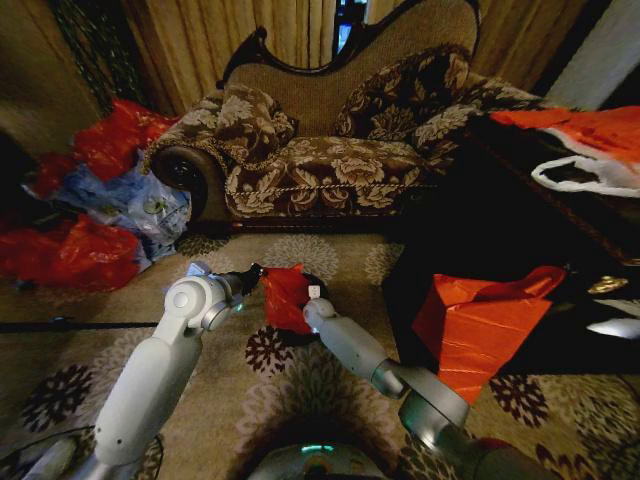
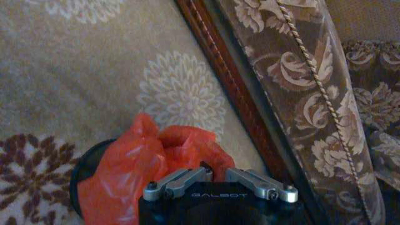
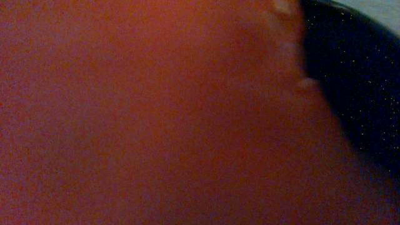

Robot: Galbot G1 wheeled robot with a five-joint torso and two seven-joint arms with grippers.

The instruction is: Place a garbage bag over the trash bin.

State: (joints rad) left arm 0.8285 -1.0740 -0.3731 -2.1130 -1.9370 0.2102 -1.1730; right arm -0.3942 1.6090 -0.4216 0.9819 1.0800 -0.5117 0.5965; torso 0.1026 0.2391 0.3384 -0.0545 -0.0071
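Left wrist view reads "GALBOT" on the left gripper, fingers pinching the red garbage bag draped on the black trash bin. Sofa at 12 o'clock. Right gripper touches the bag; its fingers are hidden.

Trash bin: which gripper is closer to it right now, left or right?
The right gripper. Both grippers are at the garbage bag over the trash bin: the left gripper on the bag's left side, the right gripper on its right side.
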